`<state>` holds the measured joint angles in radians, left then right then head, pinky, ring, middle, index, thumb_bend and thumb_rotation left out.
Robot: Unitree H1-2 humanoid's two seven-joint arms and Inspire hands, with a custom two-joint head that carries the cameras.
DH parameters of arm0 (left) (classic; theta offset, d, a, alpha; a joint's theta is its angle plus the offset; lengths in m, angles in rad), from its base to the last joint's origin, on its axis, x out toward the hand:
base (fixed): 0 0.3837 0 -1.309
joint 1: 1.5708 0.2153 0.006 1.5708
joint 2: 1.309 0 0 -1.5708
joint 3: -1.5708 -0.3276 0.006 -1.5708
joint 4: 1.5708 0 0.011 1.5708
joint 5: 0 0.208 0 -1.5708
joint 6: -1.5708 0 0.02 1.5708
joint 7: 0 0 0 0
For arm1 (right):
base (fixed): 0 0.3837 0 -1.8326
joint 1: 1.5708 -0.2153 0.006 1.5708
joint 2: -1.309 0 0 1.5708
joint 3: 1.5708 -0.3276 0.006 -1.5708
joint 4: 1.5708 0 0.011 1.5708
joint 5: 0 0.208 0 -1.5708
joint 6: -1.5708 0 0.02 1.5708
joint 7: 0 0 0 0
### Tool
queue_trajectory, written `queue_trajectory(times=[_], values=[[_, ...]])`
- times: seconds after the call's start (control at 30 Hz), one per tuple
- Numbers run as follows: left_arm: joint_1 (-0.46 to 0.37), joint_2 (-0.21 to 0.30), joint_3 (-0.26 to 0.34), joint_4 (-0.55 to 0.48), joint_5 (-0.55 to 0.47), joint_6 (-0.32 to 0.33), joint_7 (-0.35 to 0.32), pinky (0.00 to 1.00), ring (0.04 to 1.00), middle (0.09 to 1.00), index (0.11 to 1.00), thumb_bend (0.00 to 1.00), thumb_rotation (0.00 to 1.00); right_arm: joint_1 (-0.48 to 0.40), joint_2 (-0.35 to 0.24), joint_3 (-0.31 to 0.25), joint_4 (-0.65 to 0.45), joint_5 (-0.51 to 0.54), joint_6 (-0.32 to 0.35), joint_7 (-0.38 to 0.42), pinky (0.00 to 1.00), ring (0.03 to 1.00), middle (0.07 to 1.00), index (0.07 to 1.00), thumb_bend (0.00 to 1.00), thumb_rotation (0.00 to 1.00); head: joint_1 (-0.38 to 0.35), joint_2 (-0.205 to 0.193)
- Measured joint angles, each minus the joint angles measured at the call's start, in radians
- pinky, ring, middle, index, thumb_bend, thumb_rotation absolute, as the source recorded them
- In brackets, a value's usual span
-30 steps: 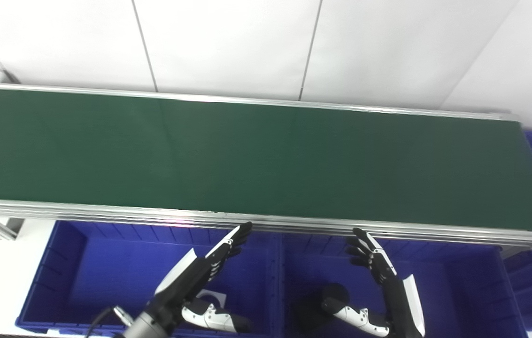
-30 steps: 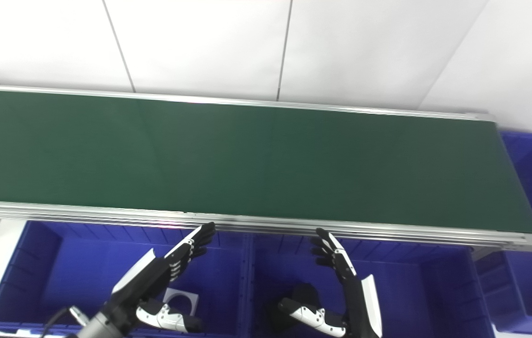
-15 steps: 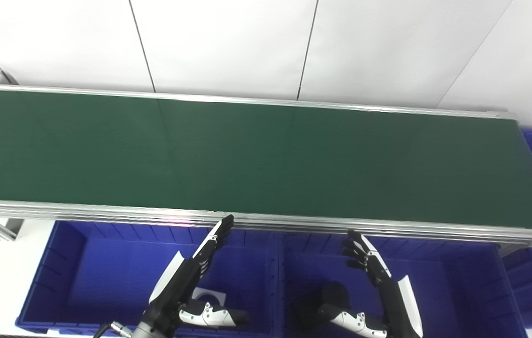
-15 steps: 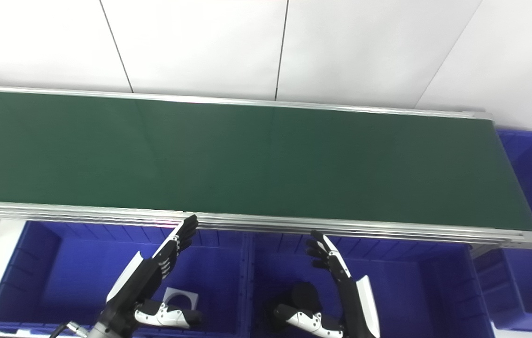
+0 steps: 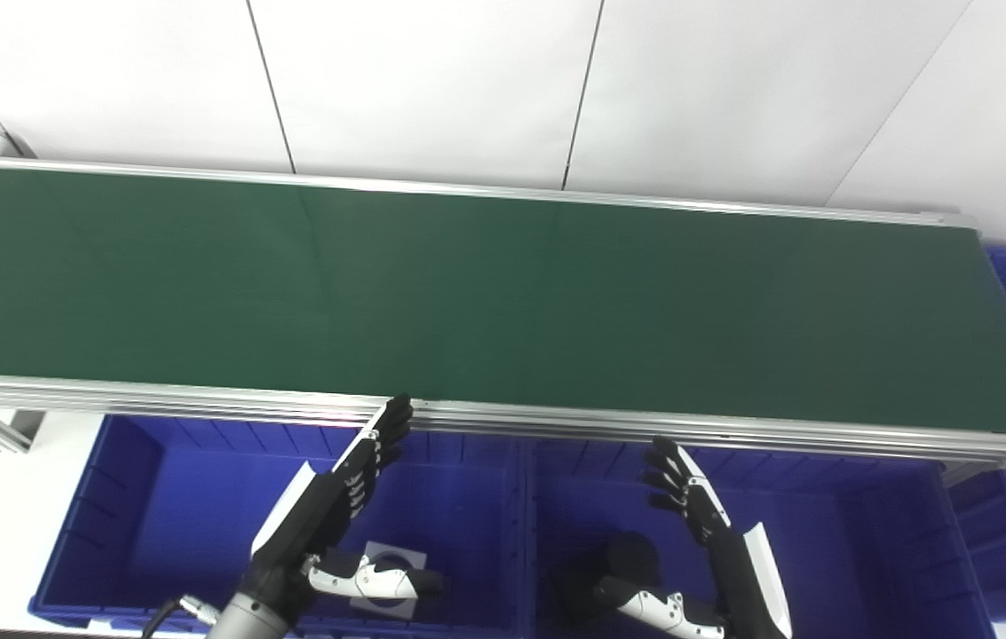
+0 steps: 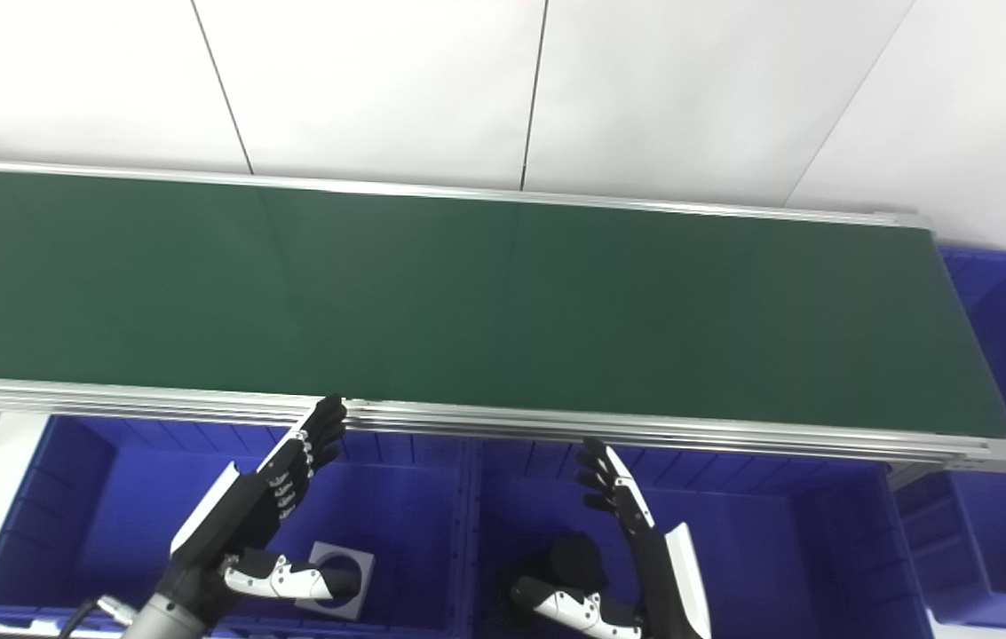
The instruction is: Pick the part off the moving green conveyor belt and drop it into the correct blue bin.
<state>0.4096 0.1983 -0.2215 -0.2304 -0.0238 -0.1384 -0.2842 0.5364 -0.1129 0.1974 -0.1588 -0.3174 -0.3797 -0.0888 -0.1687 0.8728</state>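
Left hand (image 5: 334, 506) further left, belt (image 5: 503, 302) bare

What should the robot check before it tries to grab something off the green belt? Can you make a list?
1. Part on the green belt: none in view, not ok.
2. Left hand empty with fingers apart: ok.
3. Right hand empty with fingers apart: ok.
4. Both hands on the near side of the belt, over the bins: ok.
5. Left blue bin holds a grey square part; right blue bin holds a black part: ok.
6. Which bin is correct: cannot tell.

Belt rail (image 5: 556, 417) (silver) stands above both bins (image 5: 201, 497).
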Motion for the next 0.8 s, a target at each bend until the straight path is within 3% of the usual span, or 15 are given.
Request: queue_trajectory(times=[0.3, 0.53, 0.8], values=[[-0.038, 0.04, 0.002, 0.006, -0.019, 0.018, -0.045, 0.91, 0.951, 0.977, 0.962, 0.91, 0.15, 0.0, 0.007, -0.002, 0.0, 0.008, 0.0, 0.002, 0.75, 0.823, 0.875, 0.92, 0.9, 0.48, 0.002, -0.002], [-0.042, 0.033, -0.002, 0.04, -0.018, 0.018, -0.049, 0.88, 0.912, 0.935, 0.919, 0.92, 0.13, -0.001, 0.012, -0.008, 0.001, 0.001, 0.0, 0.002, 0.76, 0.826, 0.87, 0.918, 0.9, 0.48, 0.014, -0.008], [-0.01, -0.022, -0.008, 0.055, 0.042, -0.085, -0.005, 0.84, 0.87, 0.881, 0.862, 0.87, 0.11, -0.005, 0.011, -0.013, 0.007, 0.018, 0.0, 0.011, 0.77, 0.831, 0.875, 0.924, 0.88, 0.46, 0.023, -0.011]])
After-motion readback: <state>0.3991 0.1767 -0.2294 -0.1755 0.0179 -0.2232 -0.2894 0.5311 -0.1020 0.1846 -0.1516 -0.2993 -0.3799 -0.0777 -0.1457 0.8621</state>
